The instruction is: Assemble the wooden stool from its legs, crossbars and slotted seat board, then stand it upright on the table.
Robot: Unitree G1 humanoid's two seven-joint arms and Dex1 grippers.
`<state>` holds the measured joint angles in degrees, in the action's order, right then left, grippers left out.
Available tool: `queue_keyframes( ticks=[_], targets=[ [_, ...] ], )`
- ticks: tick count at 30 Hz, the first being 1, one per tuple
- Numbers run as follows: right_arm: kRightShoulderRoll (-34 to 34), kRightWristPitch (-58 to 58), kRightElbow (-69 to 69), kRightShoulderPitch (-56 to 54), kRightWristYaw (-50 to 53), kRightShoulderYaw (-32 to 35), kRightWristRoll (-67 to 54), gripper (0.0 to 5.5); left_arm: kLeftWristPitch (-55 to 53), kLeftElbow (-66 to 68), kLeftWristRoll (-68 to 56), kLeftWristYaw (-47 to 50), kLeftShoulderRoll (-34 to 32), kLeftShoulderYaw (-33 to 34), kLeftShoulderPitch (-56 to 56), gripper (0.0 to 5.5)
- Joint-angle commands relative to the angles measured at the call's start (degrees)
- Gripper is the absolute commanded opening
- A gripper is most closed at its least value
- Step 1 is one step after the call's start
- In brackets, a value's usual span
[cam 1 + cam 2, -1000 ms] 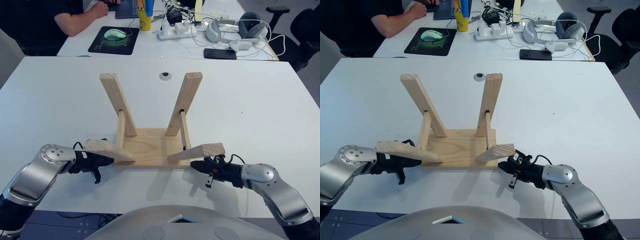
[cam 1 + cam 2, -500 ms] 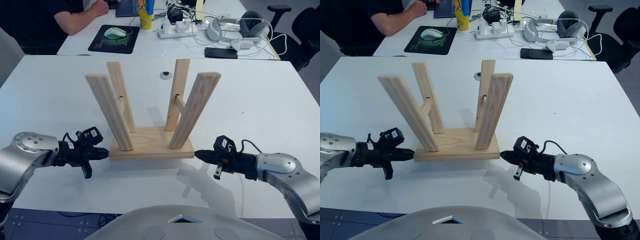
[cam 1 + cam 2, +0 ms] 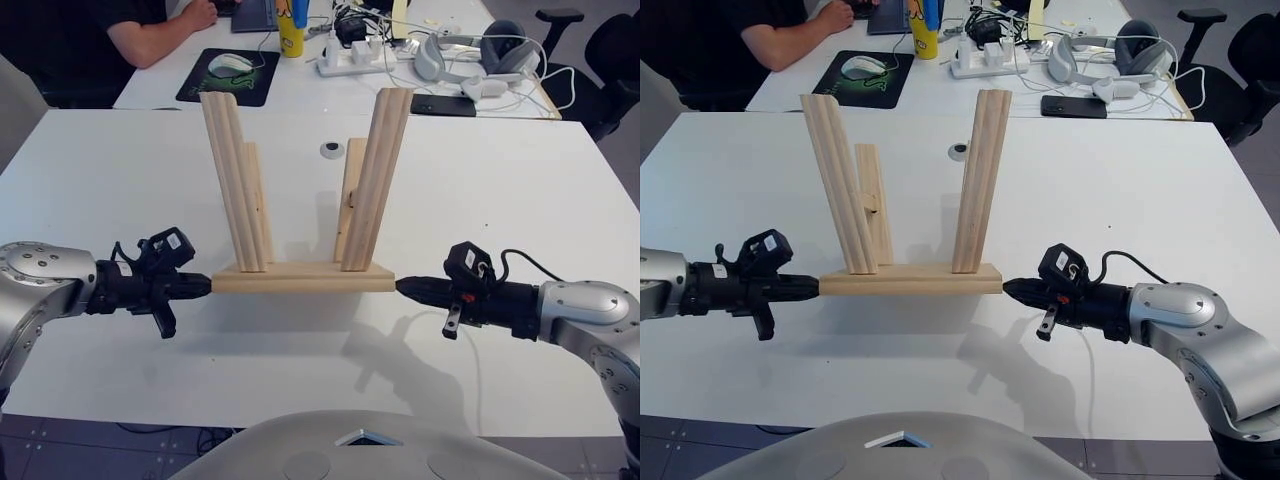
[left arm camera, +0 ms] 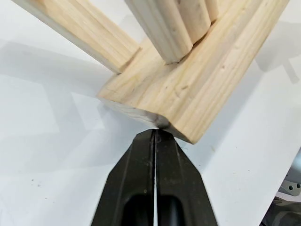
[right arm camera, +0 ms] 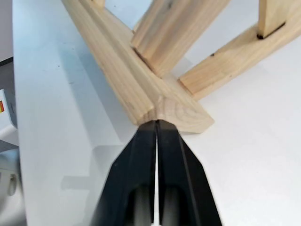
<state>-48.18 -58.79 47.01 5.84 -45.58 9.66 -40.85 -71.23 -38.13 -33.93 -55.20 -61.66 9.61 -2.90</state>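
**Stool assembled, upside down; turning over and setting down left**

Head views: The stool is seen put together. Its seat board (image 3: pixel 303 279) is viewed edge-on, with the legs (image 3: pixel 232 180) rising above it and splaying slightly outward. A short crossbar (image 3: pixel 871 205) is glimpsed between the legs above the board. The board seems held clear of the white table (image 3: pixel 520 180), since its shadow falls apart from it. The left gripper (image 3: pixel 205 286) is set against the board's left end and the right gripper (image 3: pixel 402 286) against its right end, so the stool is squeezed between them. Assembly is judged done. Still to come are inverting the stool and standing it on its legs.

Left wrist view: The black fingers (image 4: pixel 134 174) are pressed together into a blunt wedge, with the tip butted on a rounded corner of the board. The wood is pale, unfinished pine with visible grain and softened edges.

Right wrist view: The fingers are likewise closed flat against each other, with the tip touching the end grain at the board's corner. The legs are flat planks and seated in the slots above the board
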Motion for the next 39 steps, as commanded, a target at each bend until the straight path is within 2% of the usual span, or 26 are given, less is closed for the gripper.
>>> queue_keyframes(
  ticks=[1, 6, 9, 13, 15, 19, 23, 35, 39],
  targets=[
    [1.34, -1.73, 4.87, -5.36, 0.06, 1.35, -11.75, 0.00, -1.58, -4.09, -10.72, -2.85, 3.44, 1.69, -4.90, 0.04],
    [0.39, -3.59, 3.39, -8.58, 1.28, 3.84, -16.17, 0.00, -6.09, -2.09, -16.47, -2.60, 5.93, 5.19, -12.37, 0.04],
    [-0.87, -2.89, 0.65, -9.83, 1.25, 3.89, -12.90, 0.00, -7.06, 0.25, -15.83, -1.74, 6.35, 5.08, -15.26, 0.04],
    [-3.97, 1.54, -1.18, -3.21, 0.69, 0.11, -3.55, 0.00, -0.84, 3.65, -7.34, -0.66, 3.95, 0.96, -6.84, 0.04],
    [-4.91, 5.28, -2.73, 1.31, 1.49, -2.49, 2.28, 0.00, 5.88, 7.34, -0.94, 0.92, 2.17, -1.77, -1.09, 0.04],
    [-3.68, 10.61, -4.59, 6.63, 2.03, -5.04, 6.52, 0.00, 15.20, 10.52, 5.99, 0.30, -0.68, -6.98, 8.89, 0.04],
    [-4.61, 15.92, -7.49, 9.23, 2.31, -7.83, 13.04, 0.00, 20.32, 13.49, 9.68, 1.98, 0.43, -8.28, 12.31, 0.04],
    [4.33, 24.17, -16.58, 4.94, 6.16, -17.38, 22.16, 0.00, 24.28, 16.60, 12.11, 5.66, 7.32, -12.61, 6.04, 0.04],
    [4.39, 25.46, -18.40, 4.42, 6.58, -19.67, 25.96, 0.00, 24.13, 16.59, 12.71, 6.47, 8.46, -13.66, 4.44, 0.04]
  ],
)
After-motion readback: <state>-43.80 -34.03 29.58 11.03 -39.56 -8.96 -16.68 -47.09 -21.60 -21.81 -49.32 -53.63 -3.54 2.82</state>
